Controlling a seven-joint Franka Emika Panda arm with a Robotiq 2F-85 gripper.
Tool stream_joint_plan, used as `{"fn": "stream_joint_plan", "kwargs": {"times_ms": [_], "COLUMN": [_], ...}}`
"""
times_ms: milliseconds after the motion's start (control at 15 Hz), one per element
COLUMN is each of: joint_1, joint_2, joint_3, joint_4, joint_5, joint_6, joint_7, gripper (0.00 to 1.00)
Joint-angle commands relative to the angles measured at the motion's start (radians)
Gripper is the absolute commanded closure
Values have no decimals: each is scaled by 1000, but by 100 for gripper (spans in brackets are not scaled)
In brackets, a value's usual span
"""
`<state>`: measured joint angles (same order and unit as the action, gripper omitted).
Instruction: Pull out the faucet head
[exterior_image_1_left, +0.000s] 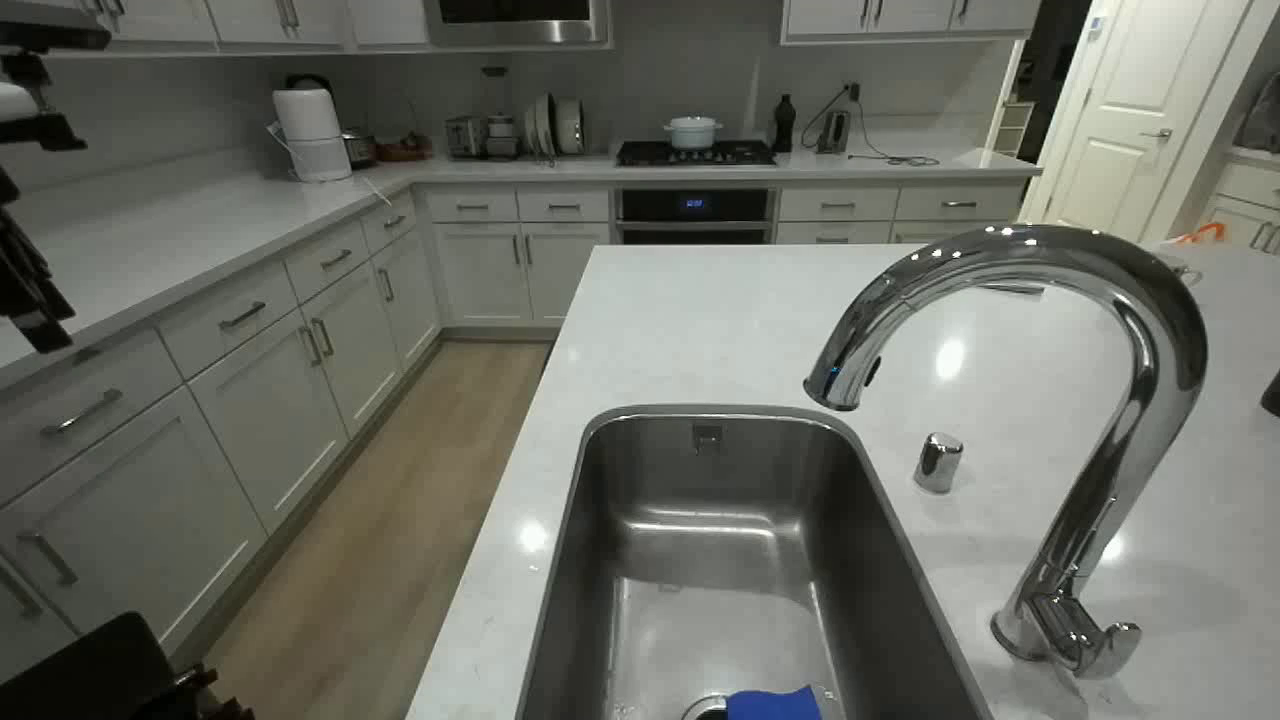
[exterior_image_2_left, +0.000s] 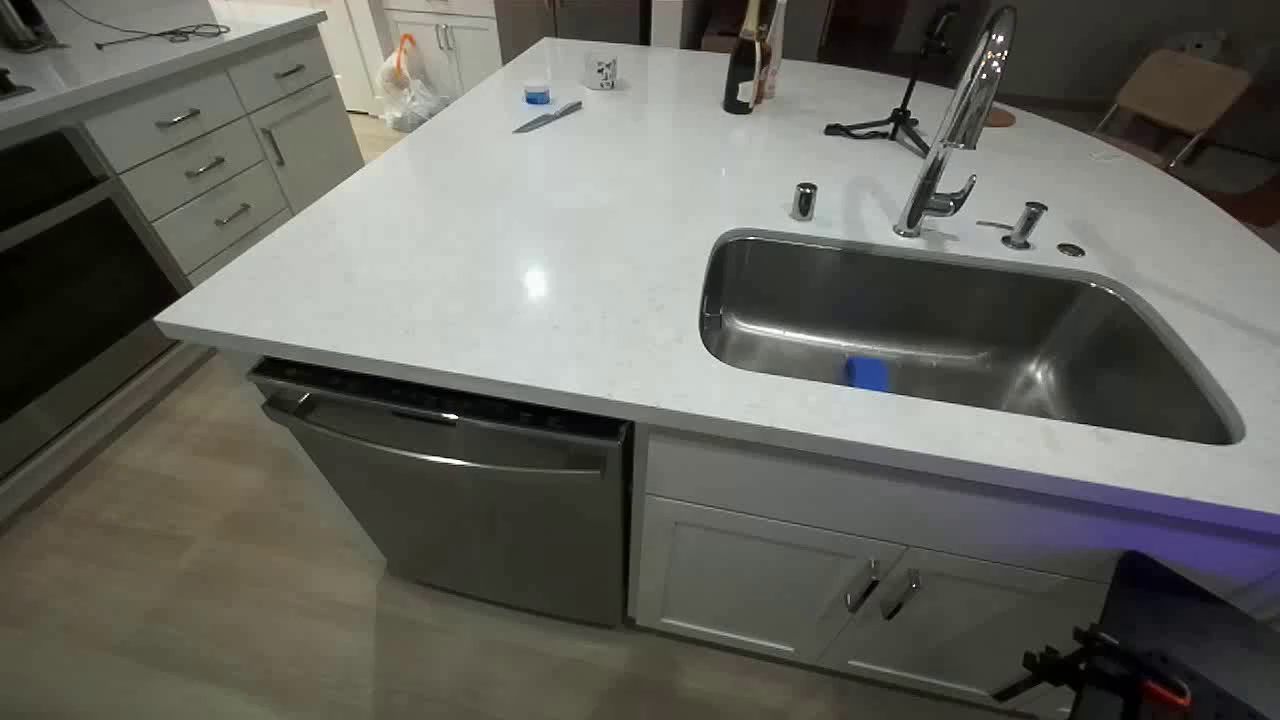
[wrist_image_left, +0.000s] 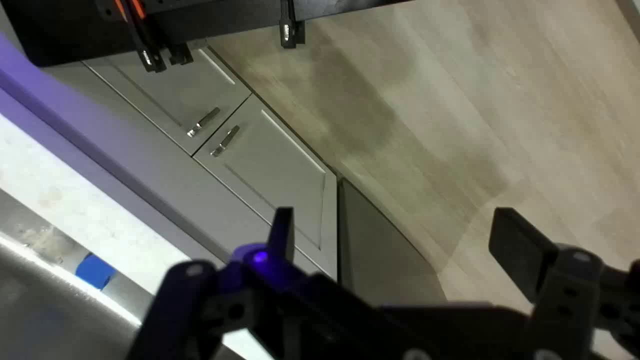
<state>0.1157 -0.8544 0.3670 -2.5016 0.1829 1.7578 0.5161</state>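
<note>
Chrome knob (exterior_image_1_left: 939, 463) near faucet head (exterior_image_1_left: 854, 356)

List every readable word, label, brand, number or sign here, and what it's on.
No text reads for certain.
Oven display: blue lit digits, too small to read.
Dark bottle: pale label, lettering not legible.
White cup: dark markings, too blurred to tell if letters.
Small blue container: any print too small to read.
Dishwasher control strip: any markings too small to read.
Faucet head: no lettering visible.

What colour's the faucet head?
Shiny silver chrome. The faucet head shows best in an exterior view, at the tip of the arched spout.
</note>
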Motion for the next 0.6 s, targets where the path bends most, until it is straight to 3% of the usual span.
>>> {"fn": "stream_joint_plan", "kwargs": {"times_ms": [0,533], "joint_1": [-3,-99], "joint_2": [0,24], "joint_3": [1,-56], "joint_4": [2,0], "joint_5": [1,-18], "joint_6": [-3,25], "joint_7": [-2,25], "gripper": [0,0]}}
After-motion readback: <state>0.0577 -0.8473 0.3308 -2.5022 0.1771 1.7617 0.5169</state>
